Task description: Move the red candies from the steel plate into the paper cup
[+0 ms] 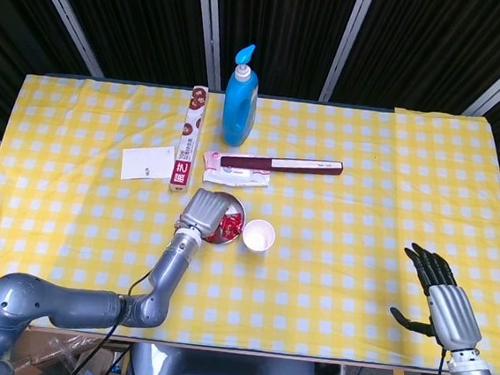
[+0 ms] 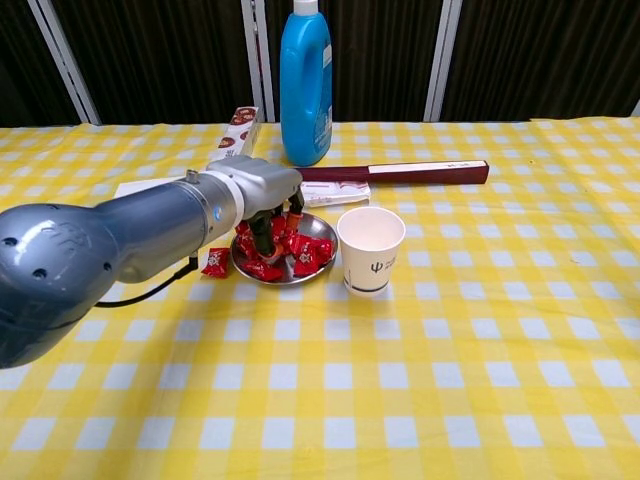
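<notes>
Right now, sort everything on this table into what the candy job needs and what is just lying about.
For the job:
- red candies, one stray on the cloth beside the plate
- steel plate
- paper cup
- left hand, fingers down in the plate

Lying about:
- blue pump bottle
- long dark red box
- upright-printed carton
- white card
- right hand, idle

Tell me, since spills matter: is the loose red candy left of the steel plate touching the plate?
Apart. In the chest view, tablecloth shows between the loose candy and the steel plate's rim.
</notes>
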Robot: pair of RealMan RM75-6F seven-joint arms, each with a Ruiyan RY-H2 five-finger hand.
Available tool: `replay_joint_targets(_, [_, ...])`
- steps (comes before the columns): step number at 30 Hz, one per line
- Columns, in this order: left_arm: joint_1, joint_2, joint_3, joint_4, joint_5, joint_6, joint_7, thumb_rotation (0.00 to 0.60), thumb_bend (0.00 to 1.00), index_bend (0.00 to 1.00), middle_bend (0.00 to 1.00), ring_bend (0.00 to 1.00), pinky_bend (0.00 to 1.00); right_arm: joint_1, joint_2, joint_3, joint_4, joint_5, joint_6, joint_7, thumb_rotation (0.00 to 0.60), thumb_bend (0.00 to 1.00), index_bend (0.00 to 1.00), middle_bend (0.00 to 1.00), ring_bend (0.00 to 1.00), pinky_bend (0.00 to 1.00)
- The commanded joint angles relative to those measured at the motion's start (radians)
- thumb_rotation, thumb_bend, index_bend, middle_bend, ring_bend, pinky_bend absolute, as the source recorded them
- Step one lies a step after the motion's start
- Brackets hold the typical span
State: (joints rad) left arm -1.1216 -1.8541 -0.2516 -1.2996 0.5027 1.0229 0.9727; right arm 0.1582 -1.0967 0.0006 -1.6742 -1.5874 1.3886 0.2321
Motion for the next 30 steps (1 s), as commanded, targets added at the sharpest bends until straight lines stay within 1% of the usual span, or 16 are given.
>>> replay_joint_targets(1, [-0.002, 0.027, -0.019, -0.031, 0.016, 0.015, -0.011, 0.6, 0.49, 0.58, 0.68, 0.86, 0.92, -0.001, 0.0, 0.0, 0.0, 0.0, 0.001, 0.0, 0.6, 0.28, 0.0, 0.0, 0.0, 0.0])
replay_joint_targets(11, [-0.014, 0.119, -0.06, -0.169, 0.022, 0.06, 0.005, 0.6, 0.49, 0.58, 0.68, 0.86, 0.92, 0.0, 0.001, 0.0, -0.002, 0.001, 0.0, 0.0, 0.6, 0.28, 0.0, 0.0, 0.0, 0.0])
replay_joint_targets(18, [-0.052, 0.162, -0.096, -0.265, 0.015, 0.07, 0.03, 0.6, 0.49, 0.58, 0.68, 0.86, 0.92, 0.0, 0.0, 0.001, -0.002, 0.002, 0.001, 0.0, 0.6, 0.28, 0.0, 0.0, 0.0, 0.0])
replay_joint_targets(24, [-0.114, 0.165, -0.109, -0.304, -0.054, 0.059, 0.095, 0.6, 0.49, 0.58, 0.68, 0.86, 0.92, -0.001, 0.0, 0.002, -0.002, 0.001, 0.002, 0.002, 0.6, 0.28, 0.0, 0.0, 0.0, 0.0])
replay_joint_targets(30, [-0.176, 0.145, -0.101, -0.305, -0.131, 0.053, 0.158, 0.6, 0.49, 0.57, 0.68, 0.86, 0.92, -0.001, 0.001, 0.003, -0.002, 0.001, 0.005, 0.008, 0.6, 0.28, 0.0, 0.0, 0.0, 0.0])
